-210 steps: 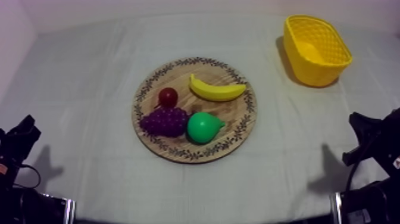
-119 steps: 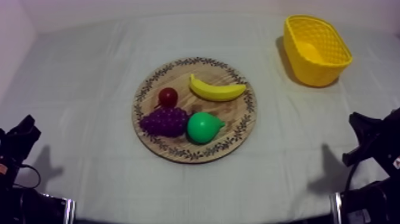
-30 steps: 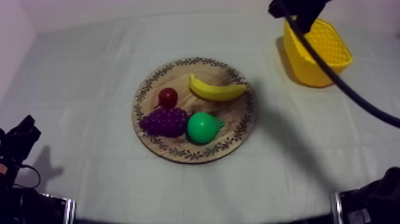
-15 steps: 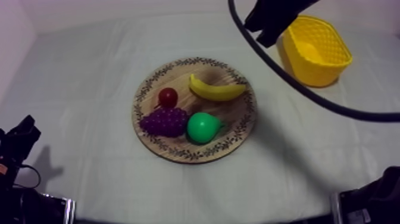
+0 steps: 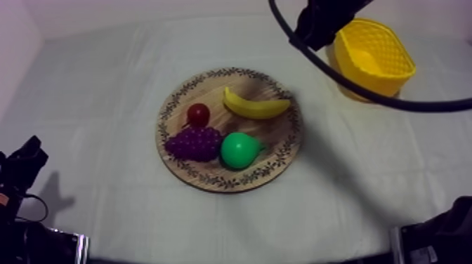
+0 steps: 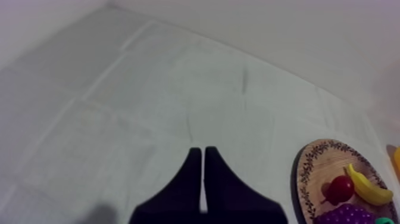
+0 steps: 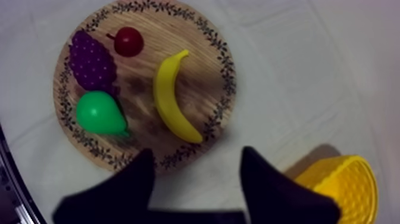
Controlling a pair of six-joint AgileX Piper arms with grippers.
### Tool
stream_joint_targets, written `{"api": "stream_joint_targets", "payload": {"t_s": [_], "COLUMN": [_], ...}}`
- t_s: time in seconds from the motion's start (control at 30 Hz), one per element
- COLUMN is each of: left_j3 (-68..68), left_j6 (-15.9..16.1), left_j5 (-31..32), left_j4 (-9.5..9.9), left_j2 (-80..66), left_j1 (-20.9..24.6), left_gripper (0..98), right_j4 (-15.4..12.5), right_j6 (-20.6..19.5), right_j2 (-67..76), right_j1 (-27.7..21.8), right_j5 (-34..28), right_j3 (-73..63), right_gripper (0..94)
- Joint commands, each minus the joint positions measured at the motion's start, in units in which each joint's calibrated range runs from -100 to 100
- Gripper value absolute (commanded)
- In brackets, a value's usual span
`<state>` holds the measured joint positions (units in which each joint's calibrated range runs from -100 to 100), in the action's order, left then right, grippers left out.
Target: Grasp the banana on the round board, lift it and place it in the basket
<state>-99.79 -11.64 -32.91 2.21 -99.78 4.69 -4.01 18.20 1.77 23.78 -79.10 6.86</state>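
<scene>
Banana [image 5: 256, 105], the curved yellow toy fruit, is lying untouched at 1 o'clock on the round wooden board with a patterned rim [image 5: 281, 140]. It is sharing the board with the small red fruit [image 5: 199, 114] at 10 o'clock, the purple bunch of grapes [image 5: 193, 143] at 8 o'clock and the green pear [image 5: 240, 150] at 6 o'clock. Seen from above, the right arm [image 5: 323, 21], which was resting at the 4 o'clock edge of the cloth-covered counter [image 5: 105, 84] a few seconds ago, is now hanging at 1 o'clock from the board, just beside the yellow woven-look basket [image 5: 365, 84]. Over the last half second it is barely shifting. The reach is therefore under way, while the pick-up itself is not yet starting.

From the left wrist, the left jaws are lying closed together on nothing, pointing over bare cloth, with the board [image 6: 309, 173] and banana [image 6: 369, 186] well apart from them.

From the right wrist, the right jaws are standing open with nothing between them, looking down on the banana [image 7: 169, 98] and the board [image 7: 202, 65], the basket [image 7: 348, 184] sitting near one finger. Judging from this, the arm is lining up, and a descent over the banana's middle is probably coming next.
</scene>
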Motion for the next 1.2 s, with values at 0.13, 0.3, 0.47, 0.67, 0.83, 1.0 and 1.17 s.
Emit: {"api": "stream_joint_targets", "payload": {"t_s": [0.13,0.3,0.47,0.67,0.83,1.0,1.17], "left_j3": [0.0,0.0,0.0,0.0,0.0,0.0,0.0], "left_j6": [0.0,0.0,0.0,0.0,0.0,0.0,0.0], "left_j5": [0.0,0.0,0.0,0.0,0.0,0.0,0.0], "left_j4": [-0.03,-0.03,-0.03,-0.03,-0.03,-0.03,-0.03], "left_j2": [0.0,0.0,0.0,0.0,0.0,0.0,0.0], "left_j1": [0.0,0.0,0.0,0.0,0.0,0.0,0.0], "left_gripper": [0.1,0.1,0.1,0.1,0.1,0.1,0.1], "right_j4": [0.4,0.6,1.3,1.8,1.6,1.6,1.6], "right_j6": [0.2,0.6,1.1,1.6,2.3,2.8,3.2], "right_j2": [-0.1,-0.5,-2.4,-6.5,-10.9,-16.4,-21.9], "right_j1": [0.6,1.0,2.0,3.4,4.1,4.4,4.6], "right_j5": [-0.6,-0.6,0.4,1.6,3.7,7.0,8.4], "right_j3": [0.9,1.4,3.0,4.7,5.7,5.8,3.3], "right_gripper": [65.5,67.2,67.1,66.3,66.3,66.0,65.1]}}
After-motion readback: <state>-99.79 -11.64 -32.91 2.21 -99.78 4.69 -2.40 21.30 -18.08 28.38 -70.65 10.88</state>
